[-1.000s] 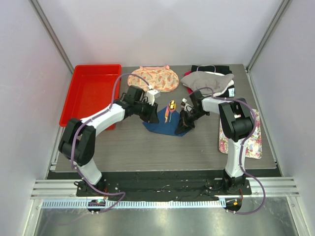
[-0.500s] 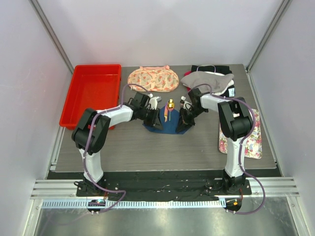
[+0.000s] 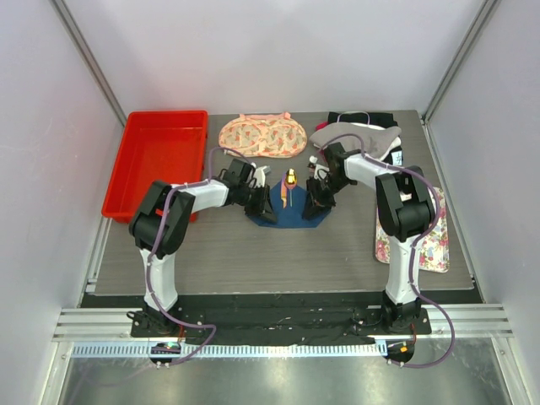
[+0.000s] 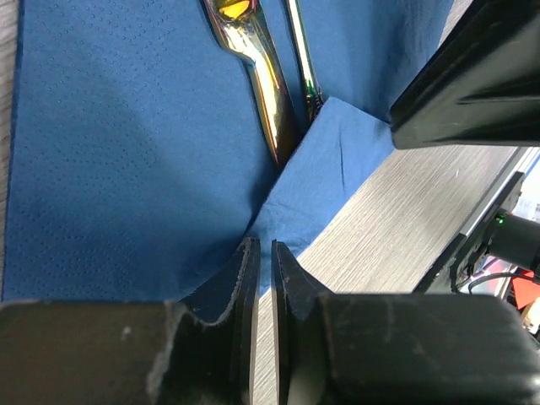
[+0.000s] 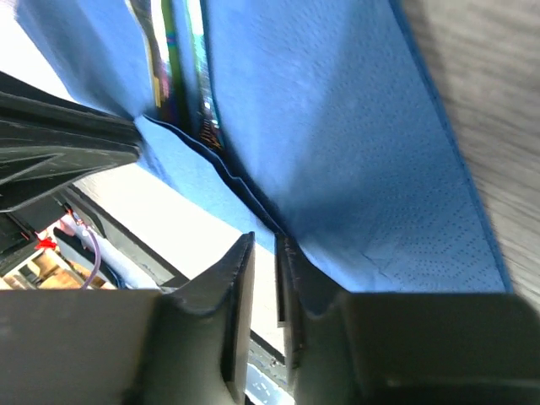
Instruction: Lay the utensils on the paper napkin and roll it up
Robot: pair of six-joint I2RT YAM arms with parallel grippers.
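Starting far left of the napkin [image 3: 291,215], we've got the red tray [image 3: 156,160] sitting well apart, out of the action. Moving in, the left gripper [image 3: 263,201] is down at the napkin's left side. From its wrist camera the jaws are pressed almost together with the blue paper's edge caught between them, so we call that a pinch on the napkin. That corner is lifted and folded toward the middle, which looks to us like the start of the roll. In the middle of the napkin lie the utensils [image 3: 289,186], side by side with the yellowish end pointing away from the arms. The folded flap is coming up against them so they get wrapped rather than pushed off. On the napkin's right side the right gripper [image 3: 318,199] faces its partner, jaws opening to let go of the paper edge there. Well to the right of the napkin, the floral mat [image 3: 434,240] lies flat on the table [image 3: 253,261], untouched.
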